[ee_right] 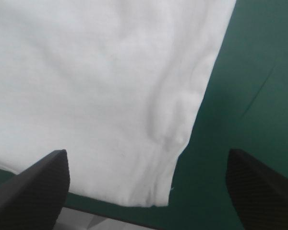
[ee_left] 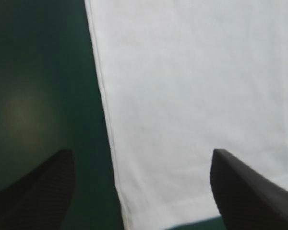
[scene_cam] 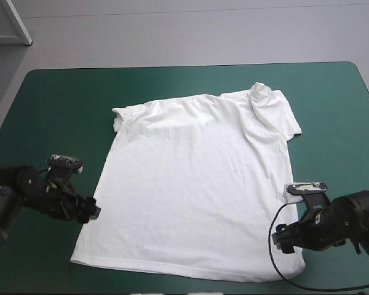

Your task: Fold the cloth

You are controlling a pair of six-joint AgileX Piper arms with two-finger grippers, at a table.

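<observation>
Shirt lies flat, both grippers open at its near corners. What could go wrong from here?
1. The left gripper straddles the T-shirt at its side edge; closing there could catch only one layer, or none.
2. The far right sleeve is rumpled; folding could trap that crease.
3. By the right gripper, the hem corner lies close to the table edge and might slip off.

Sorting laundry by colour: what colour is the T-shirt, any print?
Plain white T-shirt, no print visible; the high view shows it best.

Ahead of the spread jaws of the left gripper (ee_left: 141,152), the T-shirt (ee_left: 197,86) is a blurred white field cut off by the frame. In the high view the right gripper (scene_cam: 285,238) hides part of the shirt's side edge.
</observation>
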